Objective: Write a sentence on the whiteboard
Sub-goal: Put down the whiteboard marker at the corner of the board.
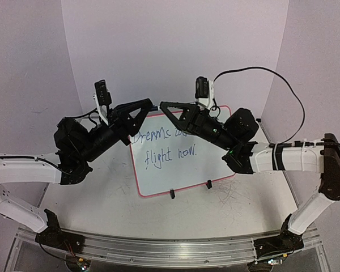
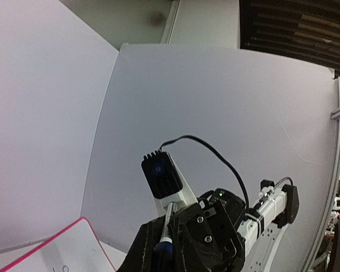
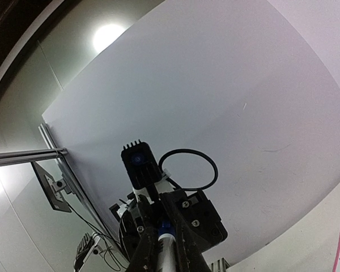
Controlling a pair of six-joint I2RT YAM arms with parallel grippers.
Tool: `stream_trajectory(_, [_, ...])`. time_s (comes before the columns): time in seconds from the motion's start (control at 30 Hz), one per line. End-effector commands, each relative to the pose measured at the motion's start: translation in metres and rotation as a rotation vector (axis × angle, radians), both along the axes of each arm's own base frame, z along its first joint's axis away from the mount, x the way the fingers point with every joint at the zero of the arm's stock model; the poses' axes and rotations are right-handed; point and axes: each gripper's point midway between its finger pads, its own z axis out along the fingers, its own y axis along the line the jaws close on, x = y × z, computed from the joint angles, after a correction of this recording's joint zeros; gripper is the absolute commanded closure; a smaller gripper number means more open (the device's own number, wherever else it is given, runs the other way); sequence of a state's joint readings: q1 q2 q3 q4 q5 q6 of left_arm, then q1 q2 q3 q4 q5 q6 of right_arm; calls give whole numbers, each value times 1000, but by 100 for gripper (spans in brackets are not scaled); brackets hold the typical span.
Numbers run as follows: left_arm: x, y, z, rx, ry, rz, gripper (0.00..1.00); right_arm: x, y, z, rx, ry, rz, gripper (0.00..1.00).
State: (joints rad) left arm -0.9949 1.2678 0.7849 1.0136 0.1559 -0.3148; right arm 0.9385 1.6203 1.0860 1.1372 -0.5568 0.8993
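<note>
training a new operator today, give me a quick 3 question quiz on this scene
1. True or false: the whiteboard is blank.
2. The left gripper and right gripper, both shut, meet tip to tip on: A a marker; B an eraser; C a cloth.
3. Fill in: the second written line reads "flight ___".
Key: 1 false, it carries blue handwriting; 2 A; 3 now.

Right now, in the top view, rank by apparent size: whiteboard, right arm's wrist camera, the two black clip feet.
1. whiteboard.
2. right wrist camera, though raised nearer the lens.
3. left clip foot and right clip foot: alike, unranked.
</note>
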Motion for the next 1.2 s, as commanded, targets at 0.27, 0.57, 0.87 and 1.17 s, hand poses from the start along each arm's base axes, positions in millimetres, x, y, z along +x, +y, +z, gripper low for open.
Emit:
stream_trajectory(0.27, [2,10,-57,273,254,68,15,36,-139,-130,-628,163,-387,100])
stream_trajectory(0.57, [34,33,-62,339,352,289,9,37,-288,-261,-1126,785,-731,100])
stream_trajectory(0.87, [33,23,-62,382,345,261,11,43,-330,-351,-1332,1141,-681,100])
stream_trajectory(1.17, [27,39,-58,342,361,266,13,76,-360,-383,-1594,1127,-648,96])
